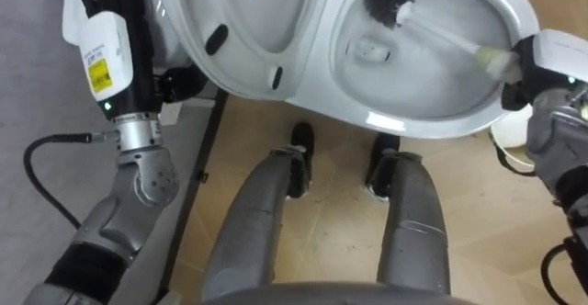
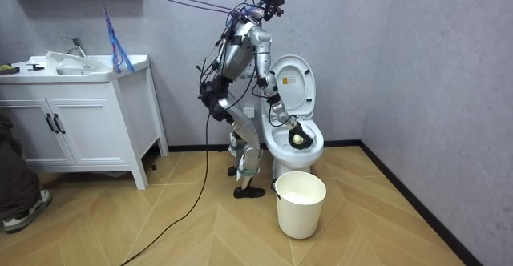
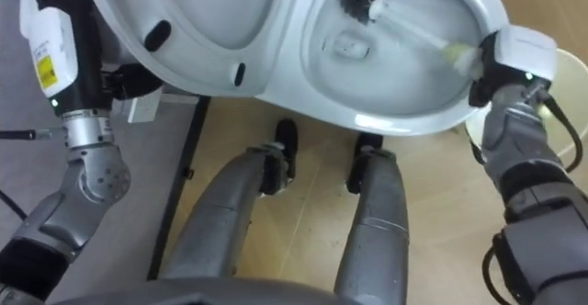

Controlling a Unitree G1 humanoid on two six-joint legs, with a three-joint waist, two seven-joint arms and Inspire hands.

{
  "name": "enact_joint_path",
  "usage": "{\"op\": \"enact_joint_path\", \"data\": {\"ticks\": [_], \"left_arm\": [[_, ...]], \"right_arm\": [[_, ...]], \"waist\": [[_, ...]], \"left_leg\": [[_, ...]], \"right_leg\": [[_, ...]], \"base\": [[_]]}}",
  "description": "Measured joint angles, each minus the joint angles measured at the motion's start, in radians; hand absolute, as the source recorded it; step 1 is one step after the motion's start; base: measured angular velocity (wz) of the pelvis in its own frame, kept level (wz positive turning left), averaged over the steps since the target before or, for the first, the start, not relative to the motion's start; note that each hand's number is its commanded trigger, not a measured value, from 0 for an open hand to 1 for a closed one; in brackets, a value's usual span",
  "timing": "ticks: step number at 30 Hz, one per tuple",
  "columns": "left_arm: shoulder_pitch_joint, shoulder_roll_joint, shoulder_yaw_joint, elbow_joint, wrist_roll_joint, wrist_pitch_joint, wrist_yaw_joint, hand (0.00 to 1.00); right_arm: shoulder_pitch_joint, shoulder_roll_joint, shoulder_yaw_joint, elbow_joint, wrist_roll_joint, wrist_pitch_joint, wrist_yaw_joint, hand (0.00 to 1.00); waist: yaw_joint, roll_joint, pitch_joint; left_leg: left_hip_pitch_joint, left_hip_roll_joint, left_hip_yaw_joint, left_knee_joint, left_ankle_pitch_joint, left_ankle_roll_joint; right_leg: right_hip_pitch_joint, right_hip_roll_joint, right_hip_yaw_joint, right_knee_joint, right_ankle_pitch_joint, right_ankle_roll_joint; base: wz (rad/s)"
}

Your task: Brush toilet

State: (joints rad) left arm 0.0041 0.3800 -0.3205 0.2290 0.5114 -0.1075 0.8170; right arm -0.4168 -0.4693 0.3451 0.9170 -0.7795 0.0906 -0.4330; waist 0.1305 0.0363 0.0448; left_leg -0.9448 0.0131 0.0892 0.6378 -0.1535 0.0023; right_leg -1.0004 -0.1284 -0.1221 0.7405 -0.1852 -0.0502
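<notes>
Left eye view: the right hand (image 1: 537, 66) is curled round the handle end of the toilet brush (image 1: 393, 5), at the right rim of the toilet bowl (image 1: 432, 123). The bristle head sits inside the bowl, toward the end nearest the raised lid (image 1: 230, 11).

Room view: the robot stands bent over the toilet. A white bucket (image 2: 300, 203) is on the floor just beside it.

Right eye view: same grip. The step in hand looks like scrubbing the inside of the bowl. The next move probably calls for sweeping the head round the bowl wall, with the handle clear of the rim.
</notes>
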Motion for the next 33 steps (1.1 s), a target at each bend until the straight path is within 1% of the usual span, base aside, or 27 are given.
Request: {"op": "enact_joint_path", "data": {"ticks": [1,2,3,4,5,6,7,8,9,10,12,13,15,17,18,19,22,24,25,26,27,28,29,30,31,32,33], "left_arm": [[0.0,-0.003,-0.002,0.001,0.001,0.003,-0.001,0.0],[-0.001,-0.009,-0.011,0.011,0.002,0.013,-0.001,0.0],[0.0,-0.008,-0.023,0.029,0.001,0.015,0.001,0.0],[0.0,-0.008,-0.033,0.033,-0.001,0.019,0.002,0.0],[0.001,-0.01,-0.047,0.044,-0.008,0.022,0.001,0.0],[0.005,-0.014,-0.057,0.061,-0.008,0.022,0.001,0.0],[0.005,-0.016,-0.058,0.067,-0.008,0.021,0.001,0.0],[0.01,-0.017,-0.058,0.069,-0.011,0.022,0.001,0.0],[0.014,-0.014,-0.058,0.069,-0.017,0.022,0.0,0.0],[0.015,-0.013,-0.057,0.069,-0.02,0.022,0.0,0.0],[0.023,-0.011,-0.048,0.064,-0.034,0.022,0.001,0.0],[0.025,-0.011,-0.046,0.063,-0.037,0.022,0.001,0.0],[0.034,-0.011,-0.036,0.064,-0.044,0.023,0.003,0.0],[0.034,-0.011,-0.036,0.066,-0.054,0.029,0.004,0.0],[0.035,-0.01,-0.037,0.064,-0.069,0.028,0.004,0.0],[0.035,-0.009,-0.037,0.064,-0.071,0.028,0.003,0.0],[0.041,-0.004,-0.036,0.06,-0.07,0.029,0.001,0.0],[0.039,-0.003,-0.035,0.052,-0.067,0.032,-0.003,0.0],[0.039,-0.002,-0.036,0.049,-0.066,0.032,-0.005,0.0],[0.034,-0.002,-0.04,0.045,-0.066,0.027,-0.01,0.0],[0.033,-0.002,-0.042,0.031,-0.064,0.026,-0.019,0.0],[0.033,-0.002,-0.044,0.021,-0.064,0.028,-0.026,0.0],[0.033,-0.001,-0.046,0.004,-0.064,0.029,-0.046,0.0],[0.029,-0.001,-0.055,-0.018,-0.065,0.036,-0.069,0.0],[0.028,-0.001,-0.058,-0.026,-0.065,0.038,-0.08,0.0],[0.028,0.001,-0.064,-0.04,-0.067,0.04,-0.089,0.0],[0.028,0.002,-0.069,-0.045,-0.067,0.04,-0.095,0.0]], "right_arm": [[0.021,0.012,0.003,-0.034,-0.023,0.011,0.0,1.0],[0.065,0.028,0.016,-0.087,-0.065,0.035,0.0,1.0],[0.098,0.045,0.03,-0.113,-0.083,0.061,0.007,1.0],[0.113,0.047,0.039,-0.132,-0.085,0.075,0.013,1.0],[0.138,0.048,0.046,-0.167,-0.085,0.102,0.026,1.0],[0.158,0.049,0.046,-0.19,-0.087,0.121,0.043,1.0],[0.163,0.05,0.046,-0.196,-0.089,0.129,0.05,1.0],[0.167,0.052,0.046,-0.212,-0.09,0.143,0.073,1.0],[0.175,0.055,0.046,-0.232,-0.09,0.159,0.091,1.0],[0.179,0.058,0.046,-0.241,-0.09,0.167,0.101,1.0],[0.194,0.067,0.046,-0.283,-0.091,0.191,0.146,1.0],[0.199,0.068,0.046,-0.292,-0.091,0.194,0.154,1.0],[0.207,0.076,0.046,-0.301,-0.091,0.197,0.189,1.0],[0.208,0.081,0.049,-0.284,-0.092,0.198,0.215,1.0],[0.201,0.08,0.064,-0.251,-0.094,0.198,0.229,1.0],[0.193,0.072,0.073,-0.224,-0.095,0.195,0.234,1.0],[0.159,0.033,0.134,-0.166,-0.095,0.169,0.248,1.0],[0.143,-0.006,0.18,-0.124,-0.078,0.118,0.252,1.0],[0.139,-0.018,0.191,-0.112,-0.068,0.105,0.252,1.0],[0.122,-0.047,0.213,-0.099,-0.033,0.082,0.257,1.0],[0.115,-0.073,0.228,-0.097,-0.001,0.066,0.265,1.0],[0.114,-0.084,0.233,-0.095,0.009,0.057,0.267,1.0],[0.114,-0.102,0.243,-0.089,0.034,0.046,0.268,1.0],[0.114,-0.122,0.254,-0.08,0.05,0.038,0.271,1.0],[0.112,-0.13,0.261,-0.078,0.06,0.036,0.272,1.0],[0.106,-0.149,0.272,-0.076,0.074,0.03,0.275,1.0],[0.103,-0.162,0.274,-0.07,0.078,0.021,0.275,1.0]], "waist": [[0.002,0.006,-0.002],[0.011,0.017,-0.0028],[0.019,0.023,-0.004],[0.021,0.033,-0.006],[0.026,0.053,-0.0072],[0.033,0.07,-0.0166],[0.034,0.077,-0.0195],[0.035,0.088,-0.021],[0.036,0.091,-0.021],[0.038,0.092,-0.021],[0.039,0.093,-0.0206],[0.039,0.094,-0.0202],[0.04,0.096,-0.0192],[0.039,0.097,-0.0186],[0.039,0.098,-0.0183],[0.039,0.098,-0.018],[0.041,0.097,-0.0158],[0.041,0.086,-0.0085],[0.041,0.086,-0.008],[0.044,0.088,-0.0078],[0.046,0.088,-0.0054],[0.047,0.087,-0.0044],[0.047,0.086,-0.0029],[0.055,0.087,-0.0024],[0.062,0.087,-0.0024],[0.066,0.087,-0.0023],[0.067,0.086,-0.0019]], "left_leg": [[0.002,0.007,-0.002,0.0,0.0,0.0],[0.016,0.021,-0.006,-0.003,0.0,-0.001],[0.034,0.03,-0.004,-0.015,-0.001,-0.001],[0.04,0.032,-0.007,-0.021,-0.001,-0.001],[0.049,0.037,-0.007,-0.028,0.0,-0.001],[0.05,0.04,-0.006,-0.034,0.0,-0.001],[0.05,0.042,-0.003,-0.036,0.0,-0.001],[0.049,0.044,-0.001,-0.042,0.001,-0.001],[0.051,0.044,0.001,-0.051,0.004,-0.002],[0.052,0.045,0.001,-0.054,0.005,-0.004],[0.053,0.052,-0.003,-0.067,0.011,-0.013],[0.053,0.053,-0.005,-0.069,0.012,-0.014],[0.054,0.062,-0.006,-0.069,0.007,-0.022],[0.057,0.063,-0.01,-0.076,0.008,-0.026],[0.06,0.063,-0.01,-0.083,0.01,-0.029],[0.061,0.063,-0.01,-0.085,0.01,-0.03],[0.064,0.062,-0.013,-0.089,0.009,-0.032],[0.071,0.055,-0.013,-0.087,0.007,-0.031],[0.07,0.052,-0.017,-0.086,0.007,-0.031],[0.067,0.044,-0.025,-0.082,0.006,-0.03],[0.063,0.039,-0.023,-0.071,0.003,-0.024],[0.06,0.036,-0.023,-0.063,0.0,-0.02],[0.057,0.029,-0.022,-0.047,-0.008,-0.011],[0.056,0.025,-0.019,-0.031,-0.016,-0.004],[0.054,0.025,-0.015,-0.023,-0.021,0.001],[0.049,0.023,-0.013,-0.014,-0.026,0.008],[0.048,0.015,-0.012,-0.014,-0.026,0.01]], "right_leg": [[0.011,0.009,-0.006,-0.014,0.006,0.0],[0.038,0.022,-0.017,-0.047,0.02,-0.001],[0.063,0.035,-0.017,-0.078,0.034,0.0],[0.074,0.044,-0.019,-0.093,0.041,0.002],[0.091,0.052,-0.019,-0.119,0.052,0.003],[0.095,0.059,-0.016,-0.138,0.063,0.006],[0.096,0.06,-0.016,-0.143,0.067,0.008],[0.095,0.062,-0.016,-0.153,0.071,0.008],[0.094,0.062,-0.016,-0.156,0.072,0.006],[0.093,0.063,-0.016,-0.158,0.073,0.004],[0.094,0.073,-0.017,-0.171,0.075,-0.003],[0.094,0.075,-0.018,-0.172,0.074,-0.005],[0.094,0.078,-0.019,-0.171,0.071,-0.017],[0.095,0.079,-0.019,-0.17,0.069,-0.027],[0.095,0.078,-0.02,-0.168,0.067,-0.031],[0.096,0.078,-0.02,-0.168,0.065,-0.033],[0.098,0.075,-0.023,-0.165,0.057,-0.035],[0.099,0.063,-0.028,-0.148,0.04,-0.028],[0.1,0.061,-0.029,-0.147,0.04,-0.027],[0.1,0.056,-0.032,-0.143,0.037,-0.022],[0.095,0.048,-0.032,-0.129,0.031,-0.017],[0.091,0.043,-0.032,-0.117,0.026,-0.014],[0.087,0.03,-0.033,-0.094,0.013,-0.008],[0.085,0.022,-0.03,-0.077,0.002,-0.004],[0.083,0.022,-0.029,-0.073,0.0,-0.004],[0.075,0.014,-0.027,-0.063,0.0,0.001],[0.072,-0.003,-0.034,-0.06,0.002,0.007]], "base": [[-0.16],[-0.25],[-0.25],[-0.25],[-0.2],[-0.21],[-0.18],[-0.09],[-0.06],[0.0],[0.0],[0.0],[0.0],[0.03],[0.08],[0.06],[0.05],[0.15],[0.14],[0.12],[0.11],[0.16],[0.17],[0.1],[-0.04],[-0.09],[-0.06]]}}
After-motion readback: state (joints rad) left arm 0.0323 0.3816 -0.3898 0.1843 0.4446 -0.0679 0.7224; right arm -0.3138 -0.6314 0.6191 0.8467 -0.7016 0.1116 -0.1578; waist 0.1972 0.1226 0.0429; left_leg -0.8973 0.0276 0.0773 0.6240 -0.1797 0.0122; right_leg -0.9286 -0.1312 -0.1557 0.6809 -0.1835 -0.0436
